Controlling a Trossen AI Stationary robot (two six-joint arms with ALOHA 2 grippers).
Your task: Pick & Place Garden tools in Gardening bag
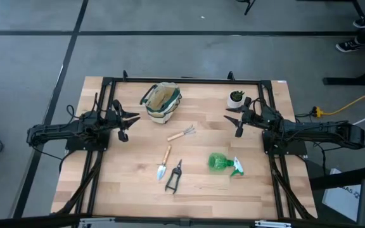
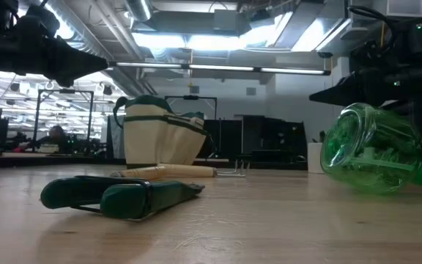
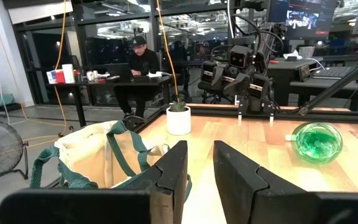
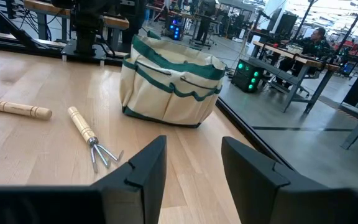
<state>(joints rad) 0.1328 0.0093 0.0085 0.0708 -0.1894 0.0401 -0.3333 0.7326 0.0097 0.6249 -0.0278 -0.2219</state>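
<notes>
Left hand [image 1: 127, 121]: left-centre of frame, beside bag, fingers slightly apart, holding nothing.
Gardening bag [image 1: 161, 101]: upper centre, upright, mouth open; soft canvas, likely to sag.
Hand rake [image 1: 182, 133]: centre; light, stiff, best gripped mid-handle.
Trowel [image 1: 163, 163], shears [image 1: 174, 177]: lower centre.
Spray bottle [image 1: 222, 163]: lower right, on side; slippery, rolls.
Right hand [image 1: 234, 120]: upper right, parted, empty.
Writing: none legible.

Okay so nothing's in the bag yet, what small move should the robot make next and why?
Probably swing the left gripper toward the hand rake and lower over its wooden handle. All four tools lie loose on the table, both grippers are empty with jaws apart, and the rake lies closest to the gardening bag.
</notes>
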